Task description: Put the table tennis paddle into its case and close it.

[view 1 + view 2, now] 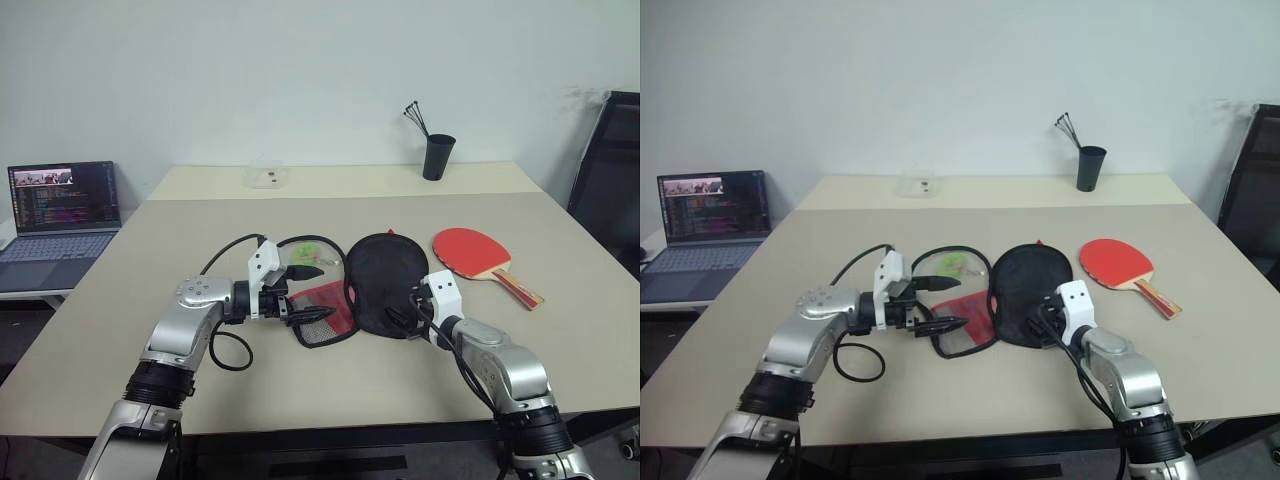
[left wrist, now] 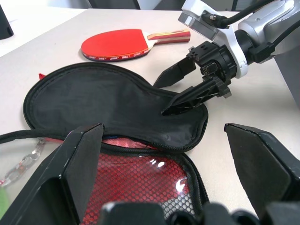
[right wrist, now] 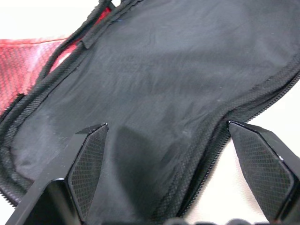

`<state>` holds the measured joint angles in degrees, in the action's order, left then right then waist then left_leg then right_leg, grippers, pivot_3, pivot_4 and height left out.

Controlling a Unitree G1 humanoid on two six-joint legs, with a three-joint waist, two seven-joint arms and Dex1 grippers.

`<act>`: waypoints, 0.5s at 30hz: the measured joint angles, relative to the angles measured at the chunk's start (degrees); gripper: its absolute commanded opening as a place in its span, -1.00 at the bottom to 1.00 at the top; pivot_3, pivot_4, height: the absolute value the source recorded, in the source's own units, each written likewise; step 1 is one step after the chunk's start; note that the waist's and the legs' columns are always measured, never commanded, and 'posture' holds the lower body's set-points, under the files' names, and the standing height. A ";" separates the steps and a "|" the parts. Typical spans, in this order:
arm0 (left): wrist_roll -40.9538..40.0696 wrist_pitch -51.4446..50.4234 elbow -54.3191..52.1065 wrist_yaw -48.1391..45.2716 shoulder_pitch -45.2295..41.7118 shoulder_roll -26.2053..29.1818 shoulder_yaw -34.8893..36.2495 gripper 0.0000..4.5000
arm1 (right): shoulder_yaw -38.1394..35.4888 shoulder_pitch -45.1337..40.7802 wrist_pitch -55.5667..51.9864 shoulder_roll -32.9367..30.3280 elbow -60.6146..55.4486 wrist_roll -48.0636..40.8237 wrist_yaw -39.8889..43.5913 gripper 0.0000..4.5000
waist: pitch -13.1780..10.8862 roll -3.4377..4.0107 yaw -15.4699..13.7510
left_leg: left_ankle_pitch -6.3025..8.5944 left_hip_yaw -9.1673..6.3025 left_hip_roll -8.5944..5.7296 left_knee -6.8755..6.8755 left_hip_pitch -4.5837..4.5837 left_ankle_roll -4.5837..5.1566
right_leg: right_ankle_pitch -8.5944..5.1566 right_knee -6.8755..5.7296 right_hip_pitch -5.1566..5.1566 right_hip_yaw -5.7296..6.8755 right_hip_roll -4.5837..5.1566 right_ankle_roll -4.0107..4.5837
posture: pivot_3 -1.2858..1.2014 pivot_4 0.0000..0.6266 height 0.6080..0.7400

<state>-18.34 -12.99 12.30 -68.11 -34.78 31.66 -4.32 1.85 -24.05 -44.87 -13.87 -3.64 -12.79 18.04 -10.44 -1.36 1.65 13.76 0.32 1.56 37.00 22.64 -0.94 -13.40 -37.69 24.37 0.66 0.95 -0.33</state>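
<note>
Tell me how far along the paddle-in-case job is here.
Done: the case lies unzipped and spread open. In hand: nothing; the open right gripper is at the case's narrow end, the open left gripper over its red half. Left: the paddle still lies outside on the table; insert, zip.

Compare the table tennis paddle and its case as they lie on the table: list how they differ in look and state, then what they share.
The table tennis paddle has a plain red face and a striped wooden handle; the case is soft fabric, black on one half, red mesh on the other. The paddle is one rigid piece; the case lies unzipped and spread open. The paddle lies apart from both grippers; the case lies between them. Both rest flat on the table and share a paddle outline.
</note>
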 measured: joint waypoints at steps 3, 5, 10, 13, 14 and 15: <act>0.08 0.06 0.00 0.02 0.53 0.03 0.00 1.00 | -0.14 0.28 -0.72 0.98 -0.72 -0.22 -0.38 0.74 | 0.00 0.00 0.00 | 0.00 -0.01 0.01 0.00 -0.01 0.00 | 0.00 0.00 0.00 0.01 -0.01 0.00 | 0.03 -0.52 1.00; 0.23 0.09 0.00 0.05 0.53 0.04 0.00 1.00 | -0.15 0.46 -1.08 1.24 -1.04 -0.21 -0.74 0.45 | 0.00 0.00 0.00 | 0.00 0.00 0.01 0.00 -0.01 0.00 | 0.00 -0.01 0.00 0.00 -0.01 0.00 | 0.03 -0.52 1.00; 0.31 0.41 0.00 0.10 0.54 0.02 0.00 1.00 | -0.61 1.33 -2.61 1.40 -2.52 -0.27 -1.16 -0.31 | 0.00 0.00 0.04 | 0.00 0.00 0.01 -0.01 -0.01 0.00 | 0.00 0.00 0.00 0.00 -0.01 0.00 | 0.03 -0.52 1.00; 0.32 0.77 0.00 0.11 0.53 0.00 0.00 1.00 | -0.66 1.67 -3.30 1.86 -2.99 -0.36 -1.25 -0.81 | 0.00 0.00 0.15 | 0.00 0.01 0.00 0.00 -0.03 0.00 | 0.00 -0.01 0.00 -0.01 -0.02 0.00 | 0.03 -0.52 1.00; 0.33 0.82 0.00 0.11 0.53 -0.01 0.00 1.00 | -0.65 1.66 -3.34 2.20 -2.99 -0.38 -1.34 -0.95 | 0.00 0.00 0.17 | 0.00 0.01 0.00 0.00 -0.04 0.00 | 0.00 -0.02 0.00 -0.01 -0.03 0.00 | 0.03 -0.52 1.00; 0.33 0.86 0.00 0.11 0.53 -0.02 0.00 1.00 | -0.62 1.64 -3.37 2.64 -2.98 -0.39 -1.42 -0.98 | 0.00 0.00 0.18 | 0.00 0.01 0.00 -0.01 -0.04 0.00 | 0.00 -0.02 0.00 -0.01 -0.04 0.00 | 0.03 -0.52 1.00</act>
<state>-18.01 -12.13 12.30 -67.99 -34.25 31.64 -4.32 1.23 -22.41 -48.24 -11.23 -6.62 -13.17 16.62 -10.44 -1.37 1.83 13.76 0.33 1.56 37.00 22.60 -0.94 -13.40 -37.71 24.37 0.65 0.92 -0.32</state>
